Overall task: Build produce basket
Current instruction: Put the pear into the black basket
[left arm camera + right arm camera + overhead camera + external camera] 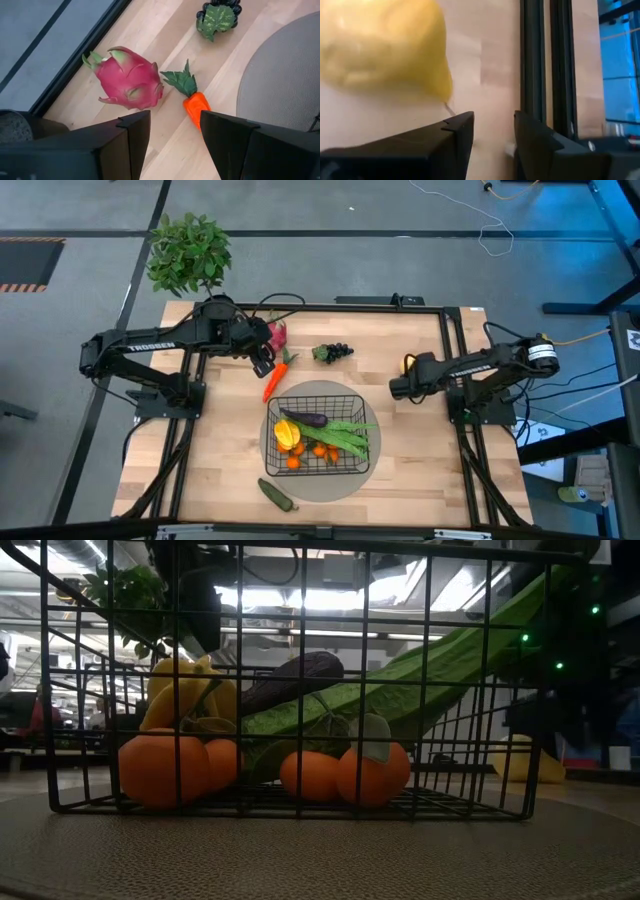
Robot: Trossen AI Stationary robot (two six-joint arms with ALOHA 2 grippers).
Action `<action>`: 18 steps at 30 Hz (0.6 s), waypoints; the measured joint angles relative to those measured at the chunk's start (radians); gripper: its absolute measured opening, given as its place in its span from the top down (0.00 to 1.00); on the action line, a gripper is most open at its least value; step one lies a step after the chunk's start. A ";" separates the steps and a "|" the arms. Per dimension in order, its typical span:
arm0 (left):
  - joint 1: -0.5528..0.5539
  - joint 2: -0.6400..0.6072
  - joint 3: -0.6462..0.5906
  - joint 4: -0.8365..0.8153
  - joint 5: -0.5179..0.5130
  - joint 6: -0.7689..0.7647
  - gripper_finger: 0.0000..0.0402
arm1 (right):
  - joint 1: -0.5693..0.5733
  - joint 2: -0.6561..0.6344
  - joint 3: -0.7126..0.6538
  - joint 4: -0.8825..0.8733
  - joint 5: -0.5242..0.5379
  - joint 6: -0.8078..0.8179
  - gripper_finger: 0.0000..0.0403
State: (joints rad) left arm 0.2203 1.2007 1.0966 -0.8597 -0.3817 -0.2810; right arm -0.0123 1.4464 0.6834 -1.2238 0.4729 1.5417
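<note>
Left gripper [262,366] is over the far-left part of the table, jaws parted and holding nothing. Through its wrist camera the carrot [196,105] lies on the wood with its orange body running in under the right-hand one of the two dark fingers [135,137], leafy top pointing away. The pink dragon fruit [128,77] sits just beside the carrot's leaves, off toward one finger, apart from both jaws. The dark grapes [334,352] rest farther along the table's far side.

Right gripper [397,387] is out on the right side of the table, jaws apart with bare wood showing between them, gripping nothing. The lemon [385,47] lies just beyond one fingertip, off the gap's line.

The wire basket [355,405] stands on the round grey mat [275,455], centre near side, holding a yellow pepper [286,431], eggplant [306,418], green beans [345,436] and tangerines [162,768]. A cucumber [276,494] lies on the mat's near edge, outside the basket.
</note>
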 joint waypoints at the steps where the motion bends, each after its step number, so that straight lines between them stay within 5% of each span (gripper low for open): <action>1: 0.000 0.000 0.000 0.000 0.000 0.000 0.60 | -0.011 0.000 -0.007 0.016 0.021 0.000 0.67; 8: 0.000 0.000 0.000 0.000 0.000 -0.004 0.60 | -0.104 0.000 -0.070 0.159 0.093 -0.028 0.67; 18: 0.000 0.000 0.000 0.001 0.000 -0.004 0.60 | -0.122 0.000 -0.058 0.362 0.023 -0.231 0.67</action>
State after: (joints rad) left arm 0.2203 1.2007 1.0966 -0.8589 -0.3815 -0.2848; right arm -0.1345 1.4467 0.6258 -0.8619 0.4955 1.3109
